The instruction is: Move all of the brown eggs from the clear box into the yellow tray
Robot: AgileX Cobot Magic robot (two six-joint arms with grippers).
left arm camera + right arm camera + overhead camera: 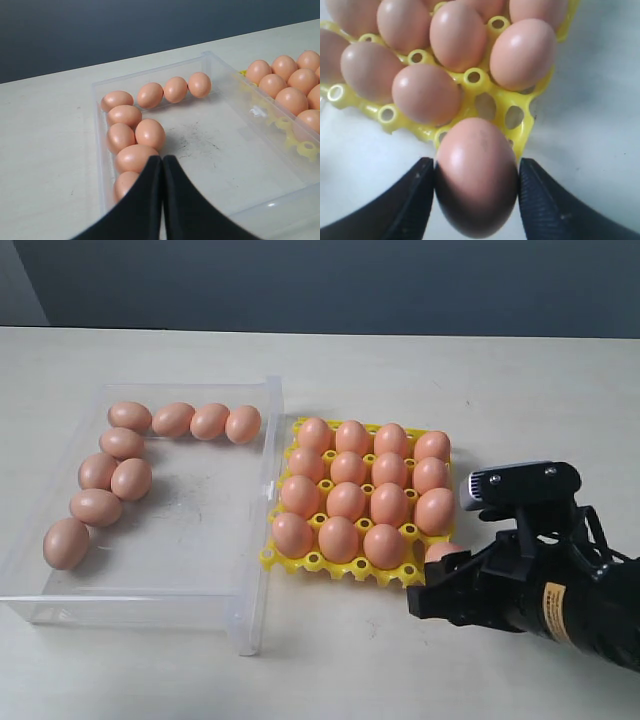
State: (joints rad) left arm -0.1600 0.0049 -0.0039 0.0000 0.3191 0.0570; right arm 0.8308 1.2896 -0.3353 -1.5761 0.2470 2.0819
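On my right wrist feed, the right end effector (476, 169) is clamped on one brown egg (476, 145). A black finger (415, 200) presses against each flank, and the jaws are spread as wide as the egg itself. That egg sits over the one free corner cup of the yellow tray (355, 570), the near right corner in the exterior view. I cannot tell whether it rests in the cup or hangs just above it. Each of the other fifteen cups carries an egg. The tray lies on the pale counter (420, 370), just beside the right wall of the clear box (130, 608). Inside the box I count nine brown eggs (131, 479): four in a row along the far wall and five trailing down the left wall, most of them touching a neighbour. The left end effector (161, 167) shows only on its own wrist feed. Its two fingers are pressed together with nothing between them, and it is poised in front of the box's near wall.
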